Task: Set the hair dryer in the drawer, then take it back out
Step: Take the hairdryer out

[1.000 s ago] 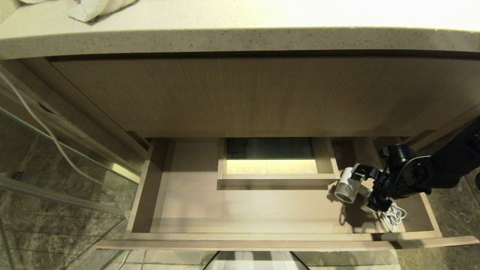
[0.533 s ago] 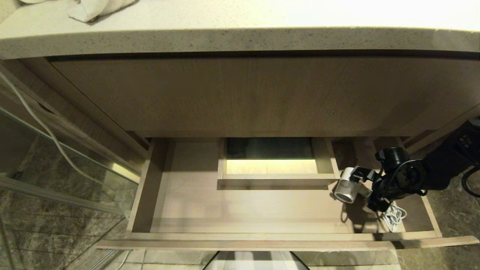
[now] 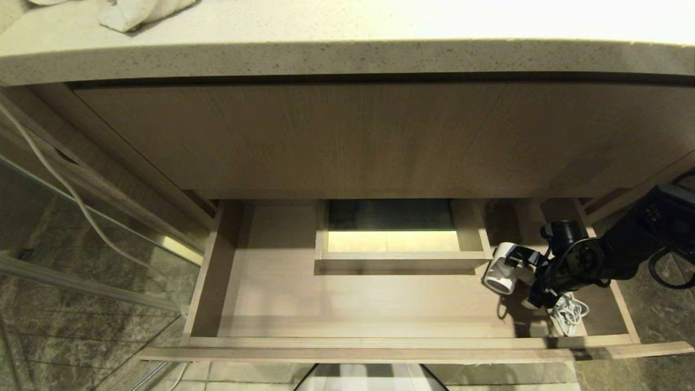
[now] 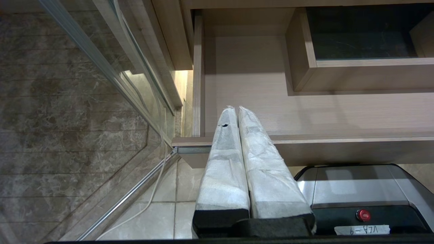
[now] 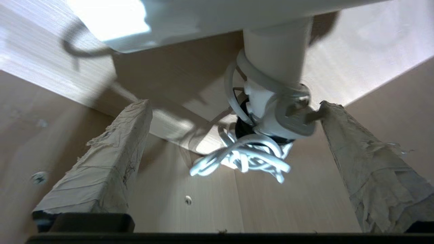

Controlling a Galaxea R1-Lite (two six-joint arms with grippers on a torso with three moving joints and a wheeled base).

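Two taped fingers [image 5: 101,162] of the right claw [image 3: 535,277] stand wide apart inside the drawer [image 3: 380,347], with the hair dryer [image 3: 502,269] between them. In the right wrist view the dryer's handle and its bundled white cord [image 5: 244,157] hang in the gap; the plug end lies against one finger, the other finger is clear of it, so nothing is clamped. From the head view the dryer lies in the right-hand part of the drawer, just beside the boxed cut-out [image 3: 399,260], its round barrel end facing the drawer front, the cord [image 3: 569,314] coiled on the drawer floor near the right wall. The drawer is pulled fully out beneath a taller wood-grain panel [image 3: 353,136] and the speckled stone surface [image 3: 326,54], where a white towel [image 3: 136,13] lies at the far left. Parked low before the drawer's left front corner, the left claw [image 4: 237,112] has its fingers pressed together, holding nothing.
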